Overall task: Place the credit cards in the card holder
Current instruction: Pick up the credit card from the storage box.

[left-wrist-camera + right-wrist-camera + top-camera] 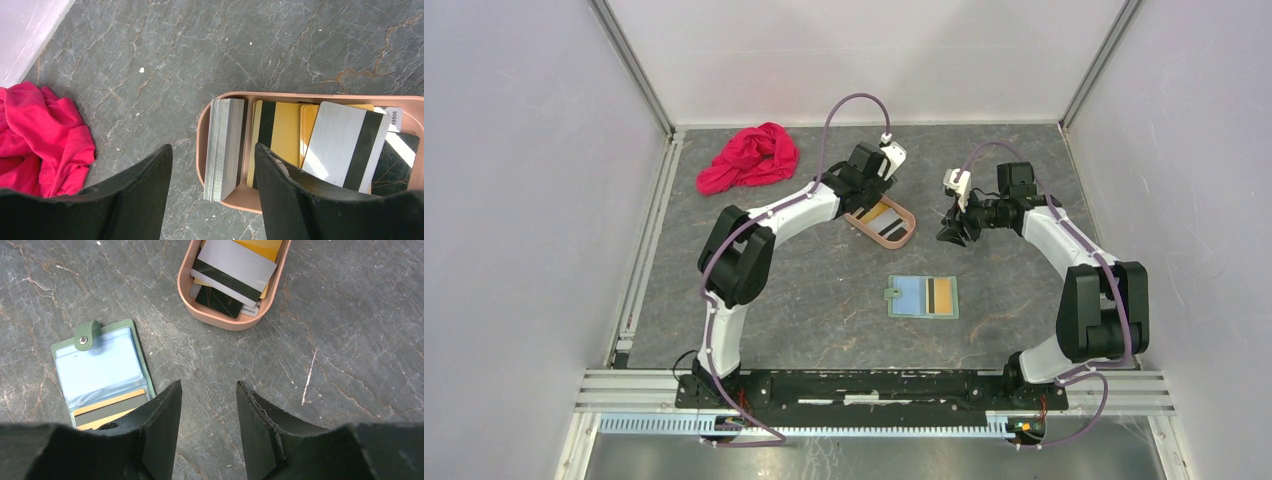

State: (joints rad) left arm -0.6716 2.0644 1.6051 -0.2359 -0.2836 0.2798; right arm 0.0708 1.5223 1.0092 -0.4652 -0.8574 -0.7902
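The credit cards lie in a pinkish-tan oval tray. A thick stack stands on edge at the tray's left end, next to loose gold and grey striped cards. My left gripper hangs open just above, one finger outside the tray and the other over the gold cards, with gaps on both sides of the stack. The card holder lies open, light blue inside, with a dark-striped gold card in a pocket. Near it my right gripper is open over bare table.
A crumpled red cloth lies at the back left, also seen in the left wrist view as the cloth. From above, the tray sits behind the card holder. White walls enclose the grey marbled table.
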